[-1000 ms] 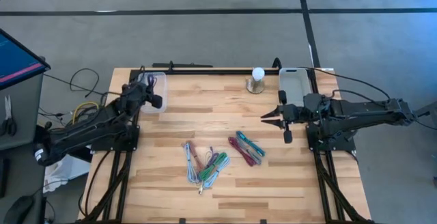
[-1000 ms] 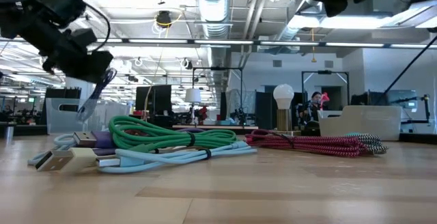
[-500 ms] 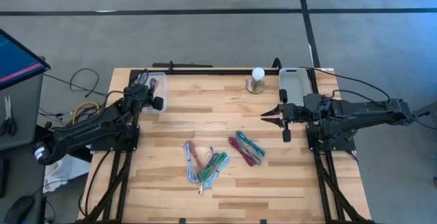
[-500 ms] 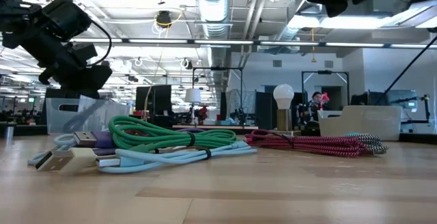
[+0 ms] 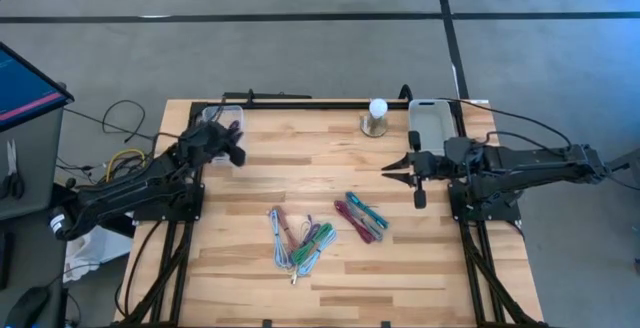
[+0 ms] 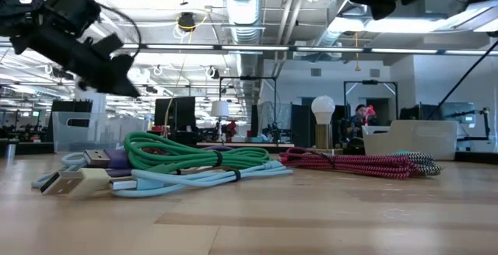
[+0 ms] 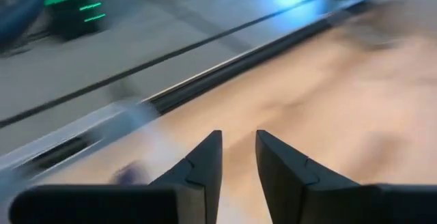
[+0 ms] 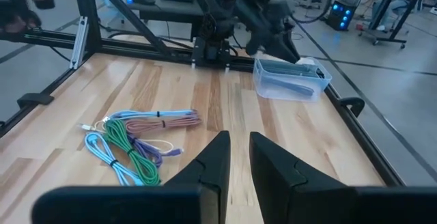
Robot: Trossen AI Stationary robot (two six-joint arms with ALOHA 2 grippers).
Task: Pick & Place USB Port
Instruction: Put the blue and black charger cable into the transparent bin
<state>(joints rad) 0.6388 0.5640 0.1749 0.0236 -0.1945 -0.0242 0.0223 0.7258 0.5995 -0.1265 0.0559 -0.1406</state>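
Note:
Several coiled USB cables lie on the table's near middle: a pink and blue bundle (image 5: 280, 230), a green one (image 5: 318, 244) (image 6: 194, 158) (image 8: 130, 145), and a red and teal pair (image 5: 360, 216) (image 6: 350, 163). A clear bin (image 5: 226, 118) (image 8: 290, 79) stands at the far left corner with a cable lying in it. My left gripper (image 5: 238, 155) (image 6: 128, 84) (image 7: 239, 138) hovers just beside the bin, open and empty. My right gripper (image 5: 386, 173) (image 8: 239, 136) waits above the table's right side, open by a narrow gap, empty.
A white bulb on a round stand (image 5: 377, 116) (image 6: 323, 119) sits at the far edge. A white tray (image 5: 430, 123) (image 6: 411, 140) stands at the far right corner. Bare wood lies between the bin and the cables.
My left gripper carried a purple cable hanging below it to the clear bin, then drew back from the bin toward the table's middle. The cable no longer hangs from it. The right arm kept still.

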